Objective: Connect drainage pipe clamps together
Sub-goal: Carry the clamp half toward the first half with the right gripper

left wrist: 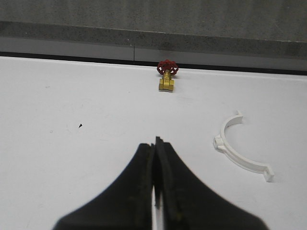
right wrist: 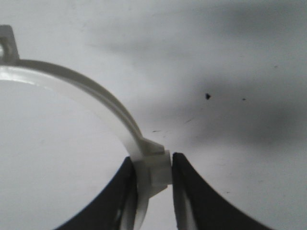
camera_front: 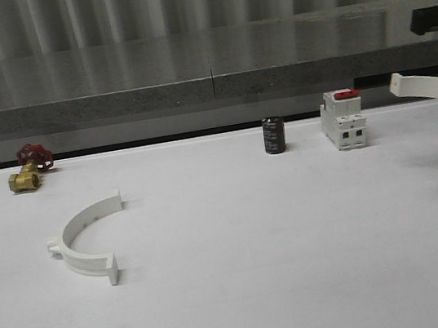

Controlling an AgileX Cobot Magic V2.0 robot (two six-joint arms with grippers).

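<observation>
The joining has not begun: the two drainage pipe clamps are well apart. One half-ring (camera_front: 87, 238) lies flat on the white surface (camera_front: 260, 273) in the lower left of the front view, its open side facing right, nothing touching it; in the left wrist view it sits at the right of the frame. The other half-ring (camera_front: 432, 91) is off the surface at the far right edge of the front view, held by the right tool (right wrist: 154, 175), whose fingers clench its outer lug. The left tool (left wrist: 156, 158) is clenched on nothing, its black fingers pressed together, hovering above bare surface with the brass valve (left wrist: 167, 76) further up the frame. So one pick-up looks done; what is left, as I judge it, is carrying the held half across to the lying one, lining up the flat end tabs and pressing the pair into a ring. The breaker (camera_front: 343, 119) and a small black cylinder (camera_front: 273, 135) stand at the back, out of the way.
</observation>
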